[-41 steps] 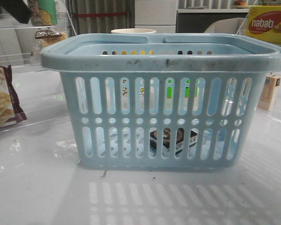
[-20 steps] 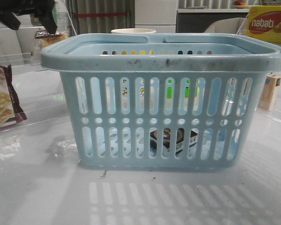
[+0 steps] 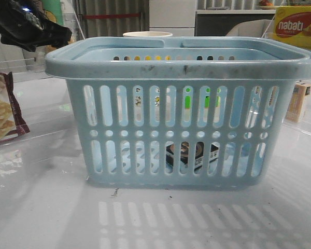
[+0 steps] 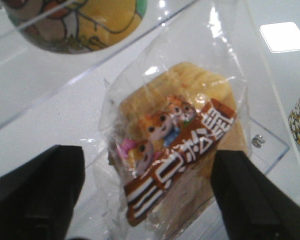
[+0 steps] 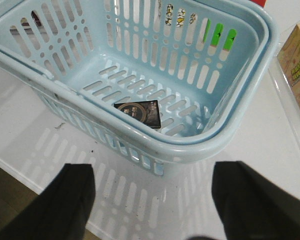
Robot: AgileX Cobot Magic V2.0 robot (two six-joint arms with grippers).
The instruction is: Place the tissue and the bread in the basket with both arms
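The light-blue basket (image 3: 181,111) stands mid-table. The black tissue pack (image 3: 192,154) lies on its floor, seen through the slots and in the right wrist view (image 5: 138,112). The bread (image 4: 175,150), a clear packet with a brown printed label, lies on a clear shelf. My left gripper (image 4: 147,200) is open, a finger on each side of the bread without touching it. In the front view the left arm (image 3: 26,26) is at the top left and hides the bread. My right gripper (image 5: 152,200) is open and empty above the table, beside the basket's rim (image 5: 155,145).
A maroon-edged cracker packet (image 3: 2,109) lies at the left. A yellow nabati box (image 3: 298,26) and a small carton (image 3: 299,101) are at the right. A cream cup (image 3: 147,35) stands behind the basket. A colourful cup (image 4: 75,20) sits near the bread on the clear shelf (image 4: 270,145).
My left arm has come down and to the right at the top left of the front view and now covers the bread on the shelf. The basket and tissue have not moved.
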